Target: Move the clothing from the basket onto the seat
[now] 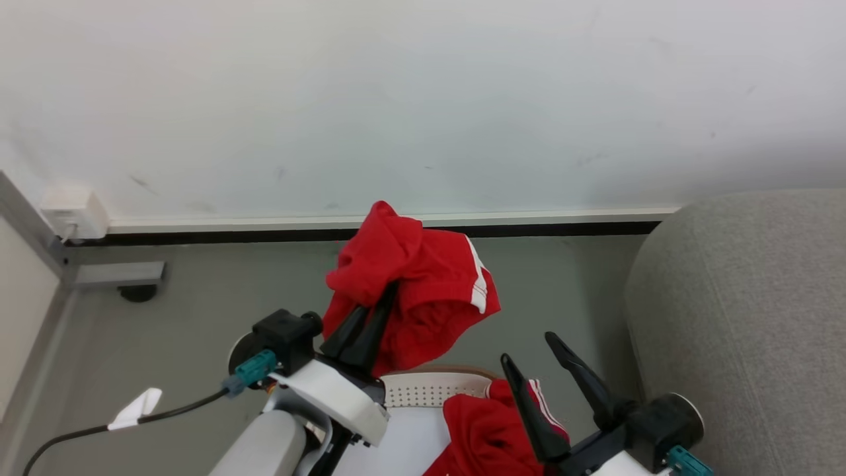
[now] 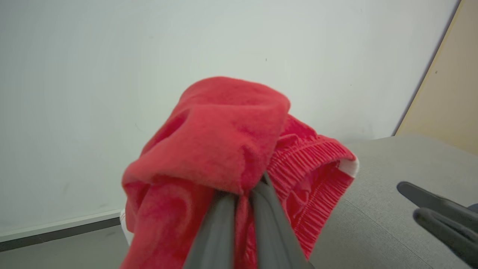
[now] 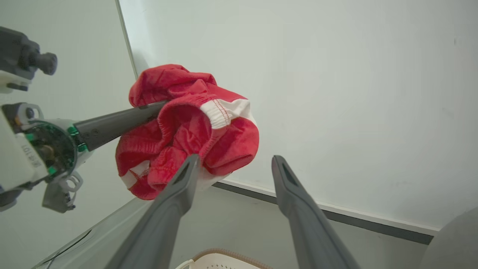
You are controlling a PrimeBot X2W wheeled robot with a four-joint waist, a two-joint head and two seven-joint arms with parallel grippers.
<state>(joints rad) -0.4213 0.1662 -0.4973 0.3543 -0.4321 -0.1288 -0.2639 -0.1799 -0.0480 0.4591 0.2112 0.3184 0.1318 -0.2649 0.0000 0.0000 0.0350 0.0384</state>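
White wall (image 1: 423, 99) running behind; skirting (image 1: 396, 220) lying at the wall's foot, grey floor (image 1: 198, 311) spreading below it, socket box (image 1: 74, 211) sitting at its left end.

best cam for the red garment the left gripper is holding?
Right wrist view: the whole red garment hangs clear against the wall, with the left gripper shut on it. Head view shows it from above, partly behind that gripper. Left wrist view is close-up and blurred.
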